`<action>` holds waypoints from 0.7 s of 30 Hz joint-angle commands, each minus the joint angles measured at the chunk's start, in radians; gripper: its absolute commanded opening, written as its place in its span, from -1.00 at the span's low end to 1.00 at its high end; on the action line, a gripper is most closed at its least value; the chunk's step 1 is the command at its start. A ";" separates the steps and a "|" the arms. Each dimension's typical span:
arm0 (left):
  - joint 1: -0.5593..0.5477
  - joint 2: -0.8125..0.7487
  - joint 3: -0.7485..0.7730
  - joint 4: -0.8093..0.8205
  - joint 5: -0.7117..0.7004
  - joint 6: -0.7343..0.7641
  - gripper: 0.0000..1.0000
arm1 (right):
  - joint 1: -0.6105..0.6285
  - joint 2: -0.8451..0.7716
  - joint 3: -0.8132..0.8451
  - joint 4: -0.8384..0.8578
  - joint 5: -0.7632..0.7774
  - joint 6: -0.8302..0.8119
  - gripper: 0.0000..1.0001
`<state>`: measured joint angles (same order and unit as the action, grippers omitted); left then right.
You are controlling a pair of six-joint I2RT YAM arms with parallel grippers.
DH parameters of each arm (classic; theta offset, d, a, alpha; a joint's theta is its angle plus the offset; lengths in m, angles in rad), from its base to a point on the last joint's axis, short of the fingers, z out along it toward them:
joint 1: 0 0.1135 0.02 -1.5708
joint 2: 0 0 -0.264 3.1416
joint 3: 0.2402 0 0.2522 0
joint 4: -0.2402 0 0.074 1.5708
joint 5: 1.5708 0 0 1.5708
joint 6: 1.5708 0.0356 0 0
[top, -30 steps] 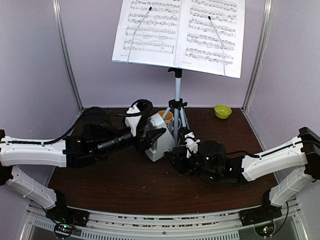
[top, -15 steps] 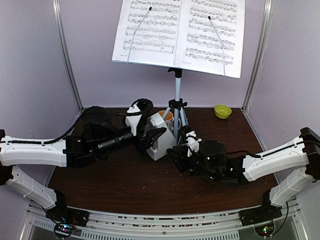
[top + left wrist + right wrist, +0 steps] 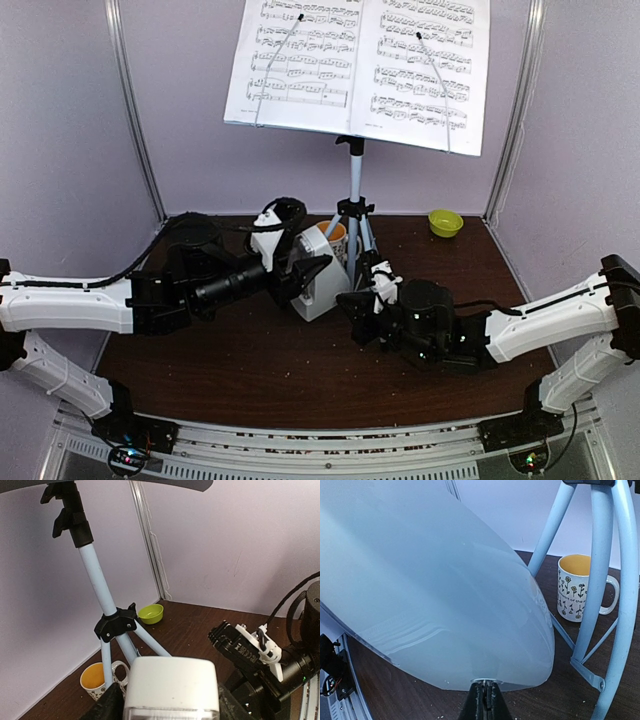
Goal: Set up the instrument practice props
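Note:
The pale music stand on its light blue tripod (image 3: pixel 354 185) stands at the back and carries two white sheet-music pages (image 3: pixel 300 60) (image 3: pixel 425 65). The white metronome (image 3: pixel 318 272) sits in front of the tripod. My left gripper (image 3: pixel 308 272) is shut on its body, and its white top (image 3: pixel 172 682) fills the bottom of the left wrist view between my fingers (image 3: pixel 107 706). My right gripper (image 3: pixel 345 300) is shut on the winding key on the metronome's side, and its tips (image 3: pixel 485 700) pinch that key.
A patterned mug with an orange inside (image 3: pixel 334 233) stands behind the metronome by the tripod legs (image 3: pixel 600 580), and it also shows in the right wrist view (image 3: pixel 577 587). A small green bowl (image 3: pixel 445 222) sits at the back right corner. Purple walls close the sides and back.
My right gripper has shifted slightly up and shut on the winding key. My left arm and the metronome body have stayed put.

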<state>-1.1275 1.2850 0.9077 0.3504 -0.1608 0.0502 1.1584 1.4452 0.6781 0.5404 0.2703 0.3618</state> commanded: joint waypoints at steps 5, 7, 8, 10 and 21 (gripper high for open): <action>-0.014 -0.053 0.034 0.198 0.044 -0.014 -0.74 | -0.021 -0.029 -0.037 0.070 0.000 0.037 -1.00; -0.014 -0.056 0.028 0.211 0.047 -0.009 -0.75 | -0.031 -0.028 -0.041 0.085 -0.025 0.068 -1.00; -0.014 -0.058 0.021 0.220 0.048 -0.007 -0.75 | -0.037 -0.028 -0.049 0.100 -0.037 0.092 -1.00; -0.014 -0.062 0.007 0.242 0.048 0.004 -0.77 | -0.057 -0.030 -0.064 0.139 -0.061 0.153 -1.00; -0.029 -0.062 -0.050 0.302 0.084 0.063 -0.80 | -0.131 0.002 -0.132 0.422 -0.154 0.563 -1.00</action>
<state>-1.1278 1.2747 0.8551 0.4675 -0.1471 0.0811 1.0679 1.4399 0.5648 0.7998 0.0948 0.7158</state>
